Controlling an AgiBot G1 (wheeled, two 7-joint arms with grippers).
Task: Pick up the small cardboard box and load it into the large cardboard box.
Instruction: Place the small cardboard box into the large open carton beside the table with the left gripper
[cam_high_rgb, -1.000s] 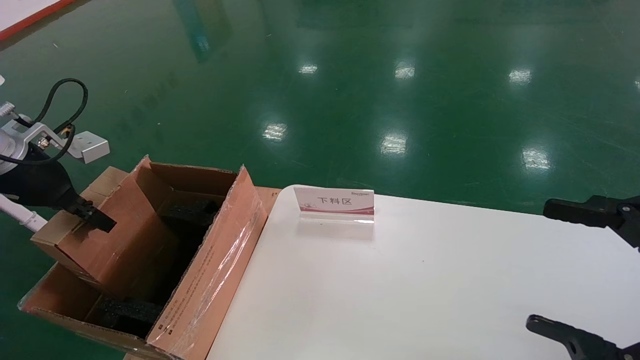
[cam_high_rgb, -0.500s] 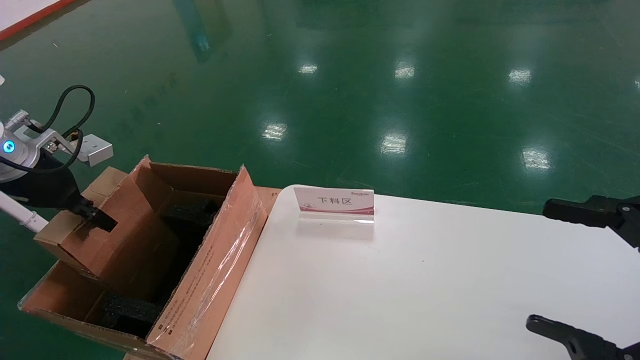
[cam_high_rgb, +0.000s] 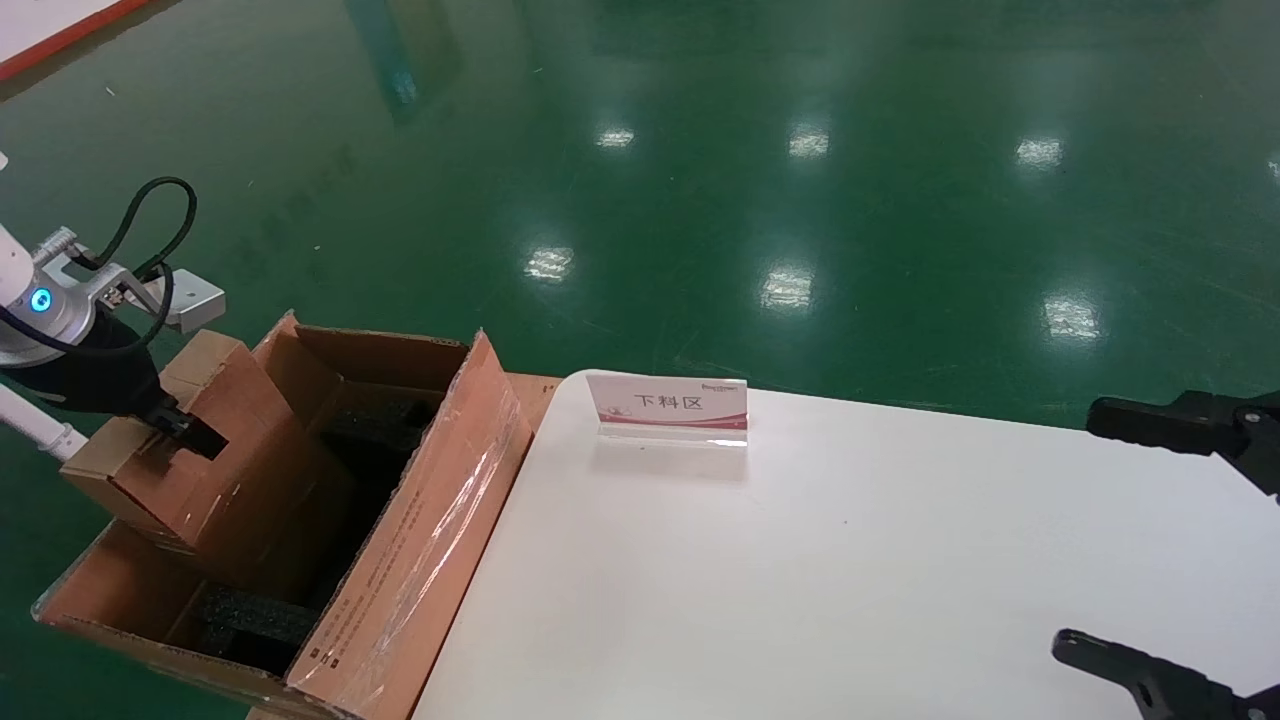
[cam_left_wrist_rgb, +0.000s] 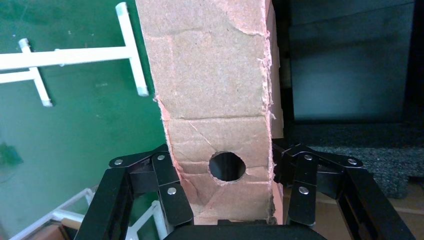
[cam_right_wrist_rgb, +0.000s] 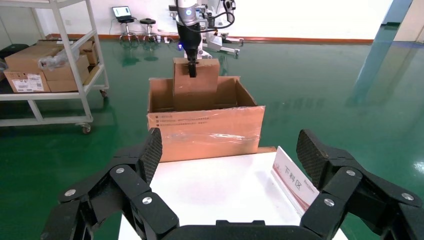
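My left gripper (cam_high_rgb: 185, 435) is shut on the small cardboard box (cam_high_rgb: 215, 480) and holds it tilted, its lower part inside the large cardboard box (cam_high_rgb: 420, 530). In the left wrist view the fingers (cam_left_wrist_rgb: 172, 200) press both sides of the small box (cam_left_wrist_rgb: 215, 90), just below its round hole. The right wrist view shows the small box (cam_right_wrist_rgb: 195, 92) standing up out of the large box (cam_right_wrist_rgb: 205, 132). Black foam (cam_high_rgb: 250, 615) lies inside the large box. My right gripper (cam_high_rgb: 1140, 545) is open and empty over the table's right edge.
The white table (cam_high_rgb: 800, 560) carries a small sign stand (cam_high_rgb: 667, 405) at its far left. The large box stands on the green floor beside the table's left end. A white shelf cart with cartons (cam_right_wrist_rgb: 45, 65) stands beyond.
My left wrist has turned and dropped slightly. The small box has tilted, with its far top corner now standing higher above the large box's wall. The right arm has not moved.
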